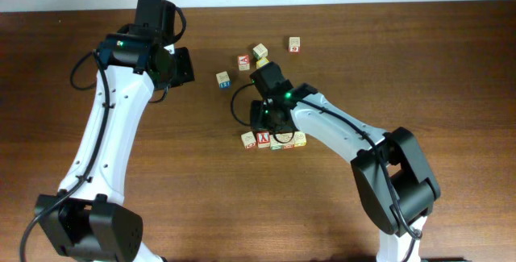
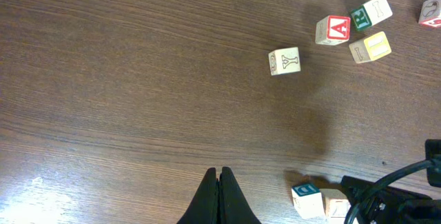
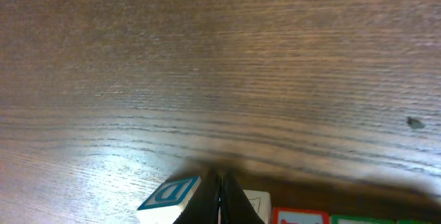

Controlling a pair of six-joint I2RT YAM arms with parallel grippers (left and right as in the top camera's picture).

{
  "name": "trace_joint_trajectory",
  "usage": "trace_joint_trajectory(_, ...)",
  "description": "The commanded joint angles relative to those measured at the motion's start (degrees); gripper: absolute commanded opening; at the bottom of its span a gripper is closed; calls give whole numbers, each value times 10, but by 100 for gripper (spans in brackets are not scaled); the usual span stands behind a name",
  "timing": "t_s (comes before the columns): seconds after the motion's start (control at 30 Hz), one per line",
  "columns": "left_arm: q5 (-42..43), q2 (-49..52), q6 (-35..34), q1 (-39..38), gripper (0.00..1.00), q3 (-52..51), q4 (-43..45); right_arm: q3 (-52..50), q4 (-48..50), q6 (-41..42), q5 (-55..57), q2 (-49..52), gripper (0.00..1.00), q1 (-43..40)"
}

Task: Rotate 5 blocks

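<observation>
1. Left end effector (image 2: 220,195): fingers were pressed fully together and held nothing. It hung over bare counter (image 2: 103,79) (well apart from every cube).
2. Right end effector (image 3: 220,195): also closed tight and empty. Its tip stood low at one end of a row of blocks (image 1: 264,139), at the seam between a D cube (image 3: 167,193) (letter in blue) and a pale cube (image 3: 256,201). Contact with either could not be determined.
3. Row: five cubes lay side by side, touching, in the middle of the counter. They were partly covered by the right wrist in the overhead view. In the right wrist view, a red-bordered face (image 3: 300,217) and a green-bordered face (image 3: 351,219) followed the pale cube.
4. Cluster: an A cube (image 2: 333,29) (red letter), a green cube (image 2: 371,12) and a yellow cube (image 2: 371,47) sat close together. They lay farther back on the counter, apart from the row.
5. A red-marked cube (image 1: 295,44) lay alone near the cluster, not touching it.
6. A lone cube (image 1: 222,78) (blue mark on one side) sat between the cluster and the left end effector, clear of both.
7. All cubes rested flat on the counter and none was stacked.
</observation>
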Motion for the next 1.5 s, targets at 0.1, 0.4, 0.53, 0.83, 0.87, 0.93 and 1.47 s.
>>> trace_joint_trajectory(0.1, -9, -9, -8, -1, 0, 9, -5, 10, -5, 31, 11, 19, 4, 7)
trace_joint_trajectory(0.4, -9, -9, -8, -1, 0, 9, -4, 10, -3, 36, 5, 25, 5, 6)
trace_joint_trajectory(0.53, -9, -9, -7, -1, 0, 9, -8, 10, -11, 36, -6, 24, 4, 6)
trace_joint_trajectory(0.83, -9, -9, -7, -1, 0, 9, -9, 10, -19, 36, -15, 24, 4, 6)
trace_joint_trajectory(0.87, -9, -9, -8, -1, 0, 9, -9, 10, -19, 36, -17, 25, 4, 6)
trace_joint_trajectory(0.93, -9, -9, -8, -1, 0, 9, -9, 10, -19, 35, -19, 24, 4, 6)
trace_joint_trajectory(1.47, -9, -9, -8, -1, 0, 9, -9, 10, -6, 31, -18, 24, 8, 5)
